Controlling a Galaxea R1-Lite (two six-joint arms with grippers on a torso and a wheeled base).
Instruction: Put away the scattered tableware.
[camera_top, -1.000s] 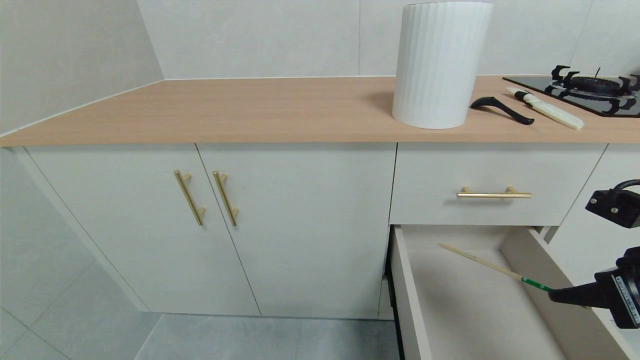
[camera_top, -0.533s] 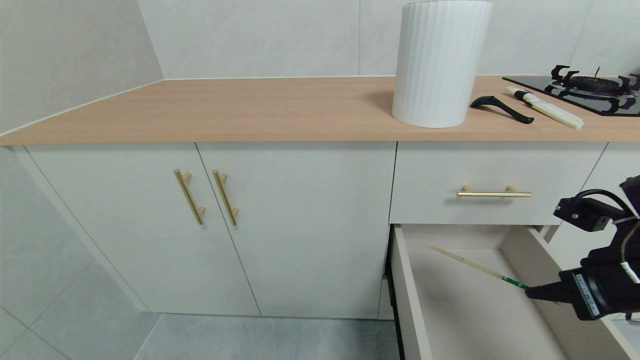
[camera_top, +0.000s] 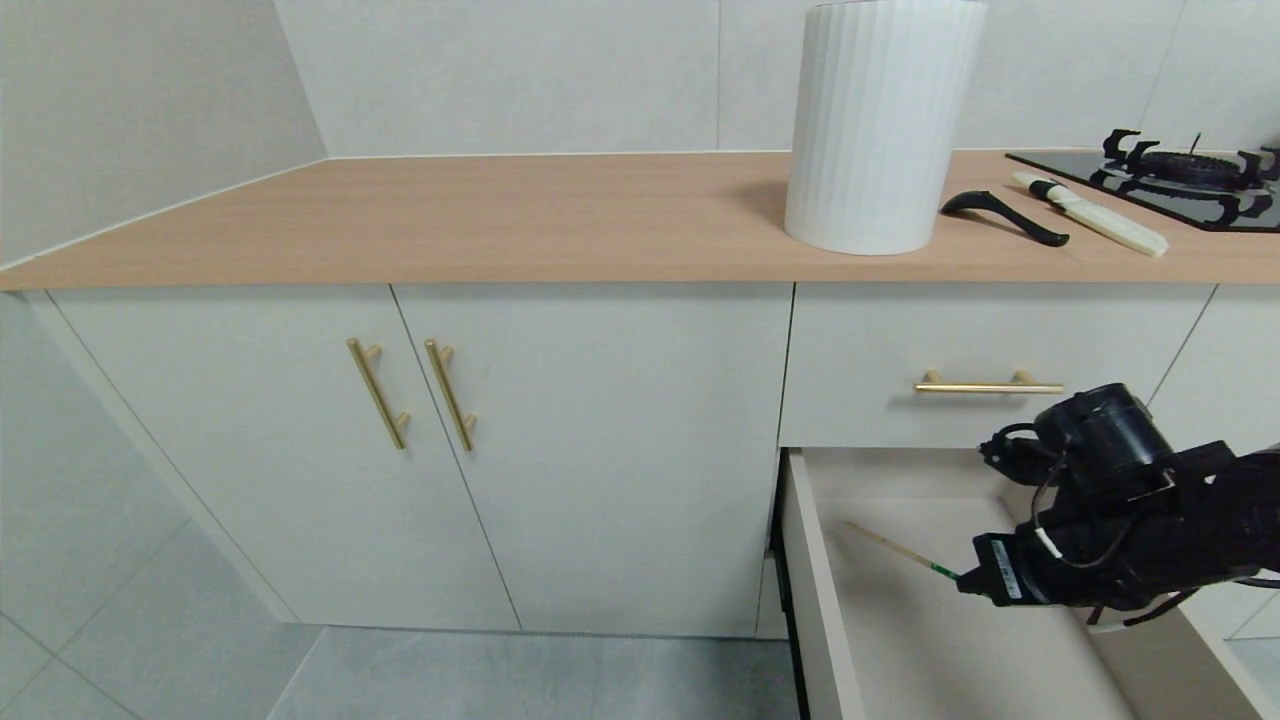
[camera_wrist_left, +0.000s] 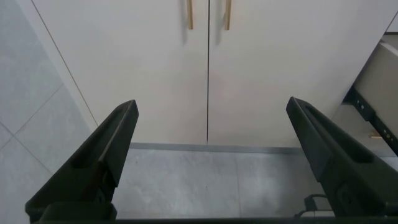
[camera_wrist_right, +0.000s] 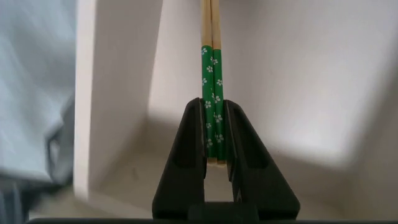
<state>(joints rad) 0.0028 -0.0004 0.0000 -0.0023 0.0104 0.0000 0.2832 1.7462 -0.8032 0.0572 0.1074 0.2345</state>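
My right gripper is shut on a pair of wooden chopsticks with green patterned ends, holding them low inside the open lower drawer. The right wrist view shows the chopsticks pinched between the black fingers over the drawer's pale floor. On the counter right of the white ribbed canister lie a black-handled utensil and a cream knife with a black band. My left gripper is open, facing the cabinet doors and the floor, with nothing between its fingers.
The drawer above, with a gold handle, is closed. Two cabinet doors with gold handles stand closed at the left. A black gas hob sits at the counter's far right. The wooden counter's left half is bare.
My right arm has swung left and down into the open drawer, carrying the chopsticks with it; their tips now sit lower and closer to the drawer's left wall.
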